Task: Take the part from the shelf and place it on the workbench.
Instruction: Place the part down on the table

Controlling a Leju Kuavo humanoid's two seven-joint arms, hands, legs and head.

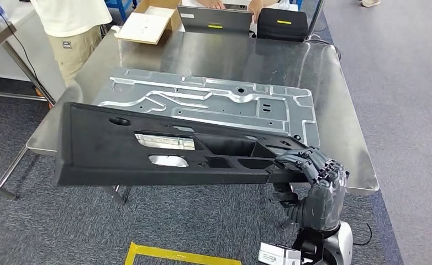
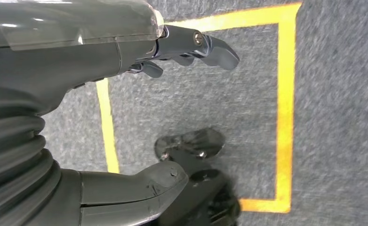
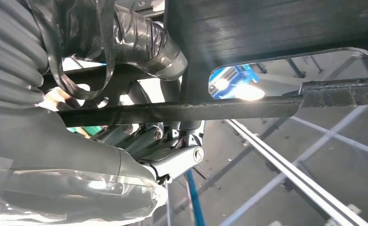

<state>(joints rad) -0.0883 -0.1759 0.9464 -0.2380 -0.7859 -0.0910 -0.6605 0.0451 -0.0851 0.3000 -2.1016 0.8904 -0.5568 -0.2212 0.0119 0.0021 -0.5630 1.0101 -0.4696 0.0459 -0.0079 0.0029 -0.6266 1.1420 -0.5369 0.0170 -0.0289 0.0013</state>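
A long black panel part (image 1: 147,146) with cut-outs hangs level over the near edge of the steel workbench (image 1: 335,99). My right hand (image 1: 313,171) grips its right end, fingers curled over the top edge. In the right wrist view the fingers (image 3: 172,150) wrap the part's dark rim (image 3: 248,28) from below. My left hand (image 2: 125,94) hangs over the carpet, fingers (image 2: 205,47) apart and holding nothing.
A silver stamped metal panel (image 1: 214,102) lies flat on the workbench behind the black part. A cardboard box (image 1: 150,22), a laptop (image 1: 214,19) and a black case (image 1: 283,23) sit at the far edge. A person (image 1: 73,27) stands at the far left. Yellow floor tape (image 1: 175,255) marks the carpet.
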